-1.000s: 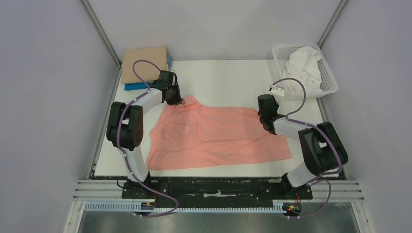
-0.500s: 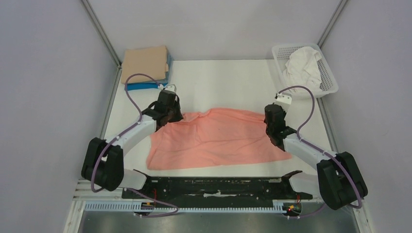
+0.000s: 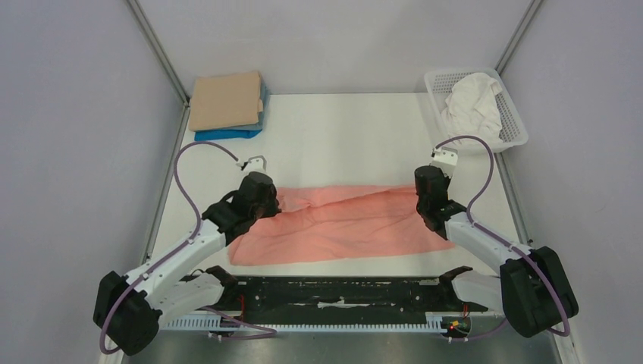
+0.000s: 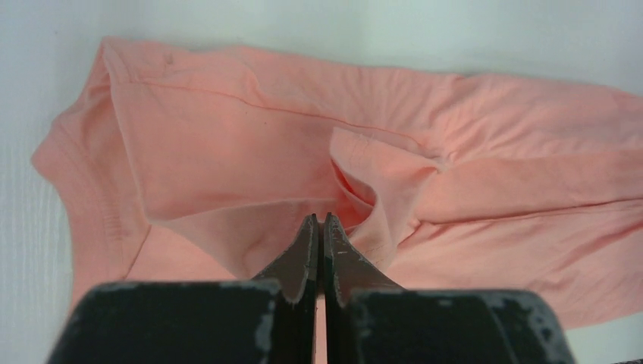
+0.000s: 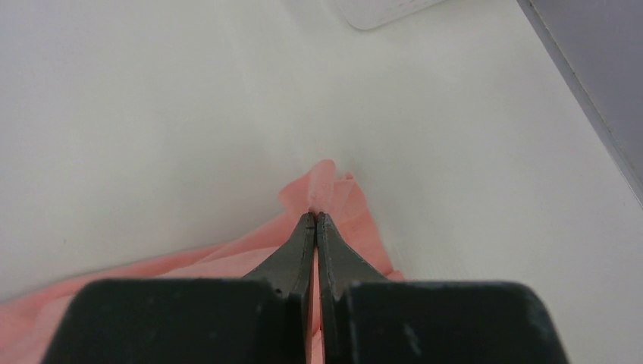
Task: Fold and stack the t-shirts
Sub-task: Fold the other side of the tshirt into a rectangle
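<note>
My left gripper (image 4: 319, 218) clamps a fold of the salmon-pink t-shirt (image 3: 341, 224), my right gripper (image 5: 315, 216) its right edge; it lies bunched across the near table (image 3: 341, 136); tan t-shirt (image 3: 225, 98) atop blue t-shirt (image 3: 227, 135) far left, white t-shirt (image 3: 472, 102) in basket (image 3: 517, 127) far right.

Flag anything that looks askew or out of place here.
The white t-shirt lies crumpled in the basket, unfolded. The salmon-pink t-shirt is rumpled, with a flap bunched up mid-fold. The tan t-shirt sits neatly on the blue t-shirt.
</note>
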### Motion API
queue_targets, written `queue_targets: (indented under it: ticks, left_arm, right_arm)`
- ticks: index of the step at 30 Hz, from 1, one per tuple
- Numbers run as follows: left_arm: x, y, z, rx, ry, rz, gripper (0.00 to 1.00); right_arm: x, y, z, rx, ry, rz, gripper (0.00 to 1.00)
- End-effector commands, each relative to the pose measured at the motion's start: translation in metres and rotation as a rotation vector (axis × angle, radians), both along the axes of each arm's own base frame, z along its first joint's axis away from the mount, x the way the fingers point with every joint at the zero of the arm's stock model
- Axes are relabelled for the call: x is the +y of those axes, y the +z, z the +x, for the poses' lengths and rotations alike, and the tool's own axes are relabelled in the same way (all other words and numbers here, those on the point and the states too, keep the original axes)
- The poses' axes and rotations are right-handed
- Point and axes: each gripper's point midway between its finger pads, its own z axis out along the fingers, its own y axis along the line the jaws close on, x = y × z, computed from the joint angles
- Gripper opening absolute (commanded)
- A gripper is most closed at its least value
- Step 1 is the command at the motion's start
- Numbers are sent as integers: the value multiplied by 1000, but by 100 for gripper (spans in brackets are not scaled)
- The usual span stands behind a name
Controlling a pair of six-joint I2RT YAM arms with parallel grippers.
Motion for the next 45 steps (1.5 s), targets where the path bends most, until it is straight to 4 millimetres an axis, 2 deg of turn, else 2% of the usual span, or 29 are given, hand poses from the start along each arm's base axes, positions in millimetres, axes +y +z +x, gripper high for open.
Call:
queue_targets:
  ticks: [1,10,13,19,21,24,26,27,28,29,30,33,34,36,39,42,45]
  left_arm:
    - [10,2,-16,-1,74,-34,2]
    - [-4,-13,-50,72,13,-118,2]
    - [-2,-17,-59,84,4,-123,2]
    - [-17,-38,-77,172,-59,-179,2]
    - [-25,-51,-89,225,-95,-200,8]
    - [-30,-66,-113,328,-133,-224,22]
    - [-31,-67,-132,394,-159,-234,40]
    - [-31,-64,-140,409,-178,-237,48]
    - [-29,-61,-146,418,-189,-238,65]
    - [-27,-57,-152,425,-202,-235,75]
    - [-27,-50,-154,416,-209,-242,77]
    - [-44,-18,-149,324,-299,-327,78]
    - [-53,0,-140,247,-342,-360,79]
    - [-63,14,-137,211,-400,-380,80]
    - [-59,32,-123,143,-387,-338,81]
    - [-45,31,-96,63,-255,-268,81]
    - [-43,15,-77,65,-156,-215,82]
  right_arm:
    - [-10,12,2,-16,-33,-39,0]
    - [-5,14,10,-15,27,-62,0]
    - [-2,14,12,-12,47,-61,0]
    - [0,-1,3,22,66,-45,0]
    - [-4,-8,-3,46,50,-51,3]
    - [-20,-20,-22,107,-44,-67,6]
    - [-35,-29,-45,163,-147,-71,17]
    - [-44,-31,-56,169,-203,-76,30]
    - [-51,-33,-67,169,-251,-74,53]
    - [-56,-33,-76,168,-282,-74,74]
    - [-59,-34,-82,157,-304,-60,85]
    - [-58,-26,-86,96,-303,-5,98]
    - [-50,-13,-79,40,-257,41,98]
    - [-42,-3,-72,4,-194,62,98]
    - [-31,10,-65,-47,-118,104,98]
    - [-16,17,-56,-98,-19,139,98]
    - [-1,19,-50,-127,70,167,98]
